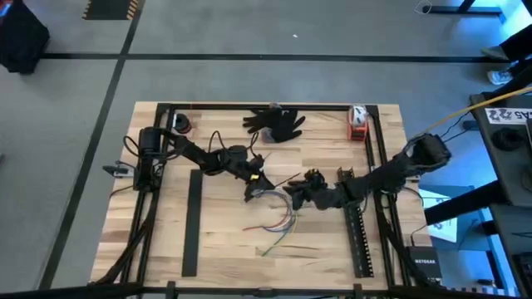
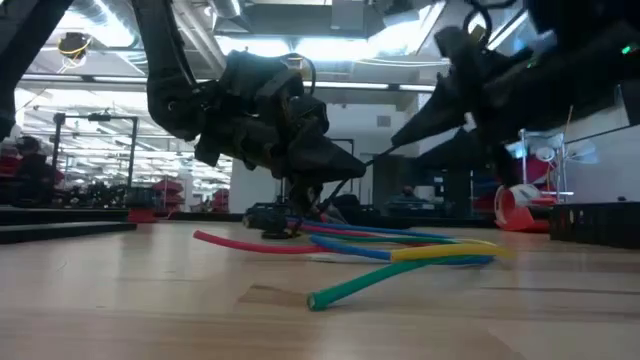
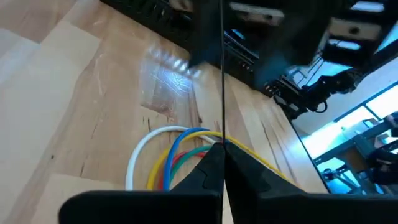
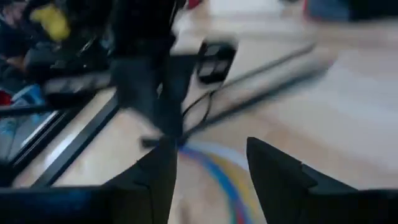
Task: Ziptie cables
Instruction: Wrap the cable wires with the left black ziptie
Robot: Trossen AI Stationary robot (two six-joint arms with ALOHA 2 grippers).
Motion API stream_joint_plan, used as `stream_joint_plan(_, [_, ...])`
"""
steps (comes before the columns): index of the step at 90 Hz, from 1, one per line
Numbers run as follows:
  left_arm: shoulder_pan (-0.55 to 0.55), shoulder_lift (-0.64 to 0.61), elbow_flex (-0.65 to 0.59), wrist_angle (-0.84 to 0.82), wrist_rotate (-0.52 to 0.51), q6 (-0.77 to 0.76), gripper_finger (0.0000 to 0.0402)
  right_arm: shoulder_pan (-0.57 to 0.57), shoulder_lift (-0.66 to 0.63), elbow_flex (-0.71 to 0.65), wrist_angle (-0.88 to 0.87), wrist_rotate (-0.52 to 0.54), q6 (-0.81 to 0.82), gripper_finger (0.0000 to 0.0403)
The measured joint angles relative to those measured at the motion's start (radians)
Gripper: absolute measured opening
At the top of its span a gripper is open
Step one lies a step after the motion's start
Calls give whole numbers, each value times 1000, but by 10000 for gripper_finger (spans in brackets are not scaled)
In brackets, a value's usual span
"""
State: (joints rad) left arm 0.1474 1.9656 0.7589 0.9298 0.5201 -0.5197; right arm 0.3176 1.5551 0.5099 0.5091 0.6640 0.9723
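Observation:
The cables [image 1: 281, 220] lie loose on the wooden table, a bundle of red, green, yellow, blue and white wires [image 2: 400, 250] fanning toward the near edge. My left gripper [image 1: 253, 187] stands over the bundle's far end [image 3: 168, 155], shut on a thin dark strip [image 3: 222, 74]. My right gripper [image 1: 293, 195] hovers just to the right of it, open [image 4: 211, 168], with the blue and yellow cables [image 4: 217, 174] showing under its gap and nothing between its fingers. My left gripper pinches the thin dark strip [image 3: 222, 134] between its two fingertips, coming from above and slanting down at the cable bundle. The strip sticks out past the fingertips, running up and to the right [image 2: 365, 165] toward my right gripper. Whether the fingers also touch the cables cannot be told.
A pair of black gloves [image 1: 274, 123] and a red and white object [image 1: 357, 124] lie at the far edge. A long plain black bar lies at the left [image 1: 193, 220] and a slotted one at the right [image 1: 359, 237]. Bare wood shows near the front edge.

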Motion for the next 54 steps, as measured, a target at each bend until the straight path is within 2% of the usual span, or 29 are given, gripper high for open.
stream_joint_plan(14, [-1, 0, 0, 2, 0, -13, 0, -70, 1, 2, 109, -149, -192, 186])
stream_joint_plan(24, [-1, 0, 0, 3, 0, -15, 0, -96, 0, 1, 113, -221, -248, 174])
stream_joint_plan(34, [-1, 0, 0, 3, 0, -19, 0, -97, 1, 0, 112, -266, -278, 127])
stream_joint_plan(49, [-1, 0, 0, 3, 0, -32, 0, -96, 1, 0, 114, -284, -355, 25])
stream_joint_plan(54, [-1, 0, 0, 3, 0, -31, 0, -96, 1, 0, 112, -289, -388, 9])
